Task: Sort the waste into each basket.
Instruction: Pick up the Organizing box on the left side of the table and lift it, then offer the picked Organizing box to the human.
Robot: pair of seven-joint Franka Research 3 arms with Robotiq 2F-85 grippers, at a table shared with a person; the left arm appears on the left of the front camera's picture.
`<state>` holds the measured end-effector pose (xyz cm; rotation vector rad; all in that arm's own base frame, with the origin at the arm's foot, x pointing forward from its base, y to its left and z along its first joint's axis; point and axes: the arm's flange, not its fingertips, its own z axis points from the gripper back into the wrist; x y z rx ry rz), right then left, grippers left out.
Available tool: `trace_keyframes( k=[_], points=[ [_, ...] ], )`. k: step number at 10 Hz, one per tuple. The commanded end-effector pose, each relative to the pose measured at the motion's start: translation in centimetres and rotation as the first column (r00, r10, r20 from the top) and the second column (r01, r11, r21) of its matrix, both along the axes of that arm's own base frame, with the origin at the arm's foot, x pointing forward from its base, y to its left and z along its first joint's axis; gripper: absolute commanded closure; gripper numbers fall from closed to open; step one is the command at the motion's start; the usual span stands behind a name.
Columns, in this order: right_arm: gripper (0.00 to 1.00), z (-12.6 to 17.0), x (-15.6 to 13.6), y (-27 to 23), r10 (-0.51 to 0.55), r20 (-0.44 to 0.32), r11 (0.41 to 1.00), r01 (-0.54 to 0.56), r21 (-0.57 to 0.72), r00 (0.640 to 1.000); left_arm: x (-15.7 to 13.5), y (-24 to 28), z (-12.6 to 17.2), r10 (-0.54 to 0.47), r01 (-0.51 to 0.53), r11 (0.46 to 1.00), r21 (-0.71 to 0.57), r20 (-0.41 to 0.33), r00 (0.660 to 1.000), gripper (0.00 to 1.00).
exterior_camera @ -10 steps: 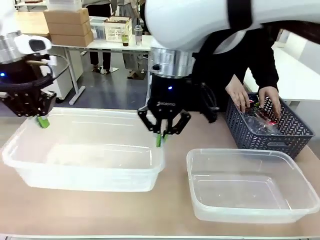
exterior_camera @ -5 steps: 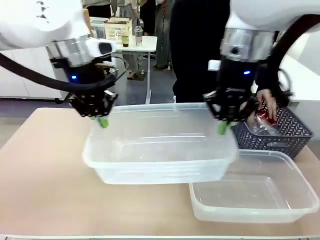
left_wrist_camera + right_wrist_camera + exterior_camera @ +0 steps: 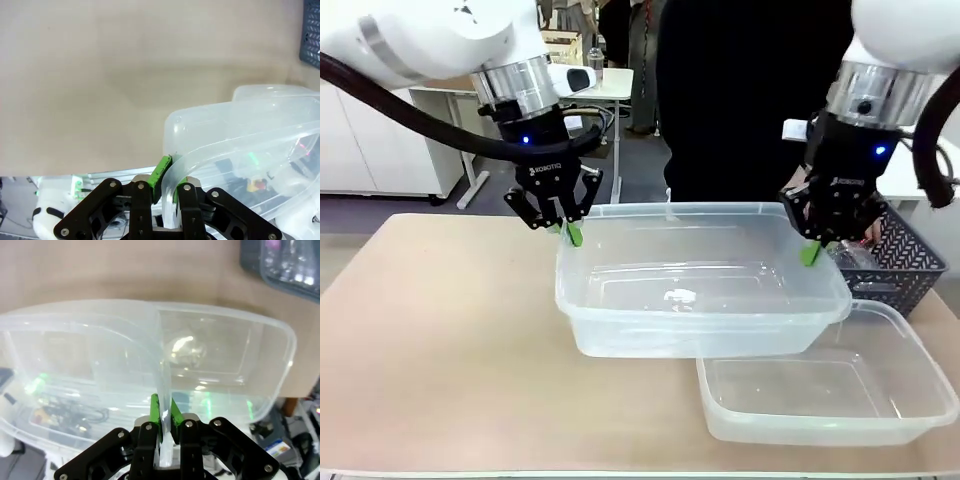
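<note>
Left gripper (image 3: 570, 233), right gripper (image 3: 811, 253): clamped on lifted tub (image 3: 670, 330) rim.
Moved toward 3 o'clock, it now overlaps second tub (image 3: 800, 420); sorting pending.

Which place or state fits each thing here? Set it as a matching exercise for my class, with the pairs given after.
Things
1. left gripper
2. upper clear tub
3. lower clear tub
4. dark lattice basket

Places or states
A. rests on the table, front right
B. far right, behind the tubs
C. shut on a tub's rim
D. gripped at both end rims

Pairs: 1-C, 2-D, 3-A, 4-B
</note>
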<state>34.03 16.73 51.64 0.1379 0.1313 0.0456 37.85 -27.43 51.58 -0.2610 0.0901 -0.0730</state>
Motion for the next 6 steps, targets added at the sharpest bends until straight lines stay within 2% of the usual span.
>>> trace_keyframes(
  k=[1,6],
  points=[
    [0.94,0.94,-0.49,0.24,0.026,-0.001,0.999,-0.026,-0.043,1.000,-0.81,0.23,0.60,-0.034,0.035,0.999,-0.005,0.012,0.999,0.93],
    [0.94,0.94,-0.49,0.24,0.026,-0.001,0.999,-0.026,-0.043,1.000,-0.81,0.23,0.60,-0.034,0.035,0.999,-0.005,0.012,0.999,0.93]
  ],
)
